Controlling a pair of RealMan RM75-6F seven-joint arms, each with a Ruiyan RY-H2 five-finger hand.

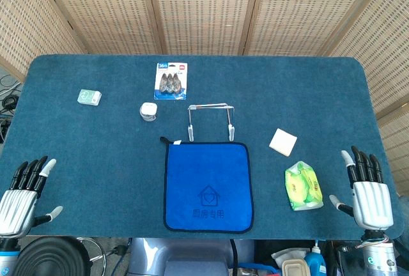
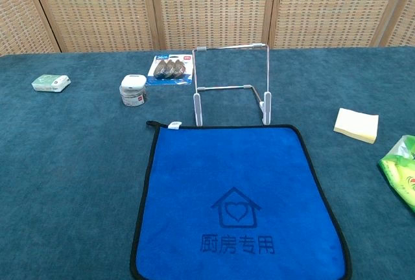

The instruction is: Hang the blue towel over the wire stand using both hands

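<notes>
The blue towel (image 1: 208,185) (image 2: 238,204) with a dark border and a house logo lies flat on the table's near middle. Just behind its far edge stands the wire stand (image 1: 211,121) (image 2: 231,85), upright and bare. My left hand (image 1: 22,198) hovers over the table's near left corner, fingers spread, holding nothing. My right hand (image 1: 367,191) hovers over the near right corner, fingers also spread and empty. Both hands are far from the towel. Neither hand shows in the chest view.
On the blue table (image 1: 307,91) lie a green packet (image 1: 303,186) and a pale yellow pad (image 1: 283,141) to the towel's right. A small white jar (image 1: 148,111), a blister card (image 1: 172,80) and a small green-white box (image 1: 89,97) sit to the far left.
</notes>
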